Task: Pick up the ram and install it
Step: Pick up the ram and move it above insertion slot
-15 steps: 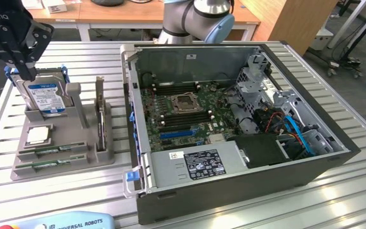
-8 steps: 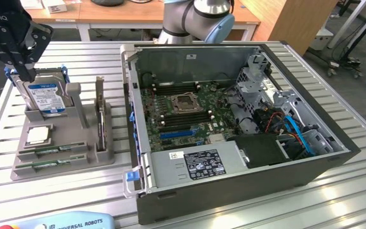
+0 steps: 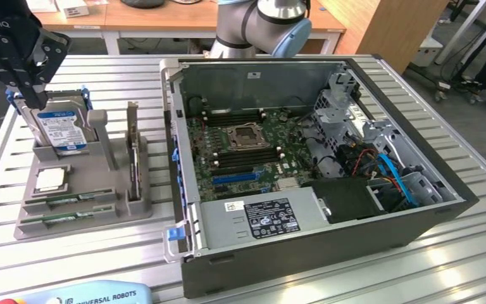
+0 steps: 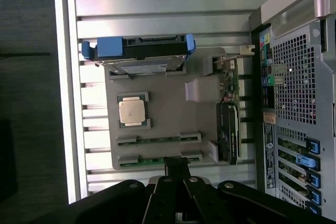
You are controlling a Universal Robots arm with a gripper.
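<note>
**Ram in holder, tool shut and empty**

- Table (image 3: 462, 266) (image 4: 157, 3): ribbed aluminium slats, carries everything.
- PC case (image 3: 311, 269) (image 4: 294, 77): lies on its side with the panel off and the motherboard (image 3: 235, 158) exposed. It takes up the middle and the exterior view's right.
- Arm (image 3: 260, 25): base joint sits behind the case.
- Grey holder (image 3: 91, 183) (image 4: 168, 108): on the table just beside the case, at the exterior view's left.
- Hard drive (image 3: 61, 130) (image 4: 142, 66): upright in blue rails at the holder's far end.
- Expansion card (image 3: 133, 158) (image 4: 228, 124): on edge along the holder's case side.
- Tool (image 3: 36, 101) (image 4: 176, 169): fingers pressed together, nothing between them. In the exterior view it hangs over the hard-drive end of the holder. Can't tell if it touches the drive.
- Processor (image 3: 49, 180) (image 4: 131, 111): flat in its pocket, between the drive and the ram slots.
- Ram stick (image 3: 61, 202) (image 4: 157, 141): on edge in the slot next to the processor.
- Other ram stick (image 3: 61, 218) (image 4: 152, 161): parallel in the slot at the holder's near edge. Both are seated in the holder.
</note>
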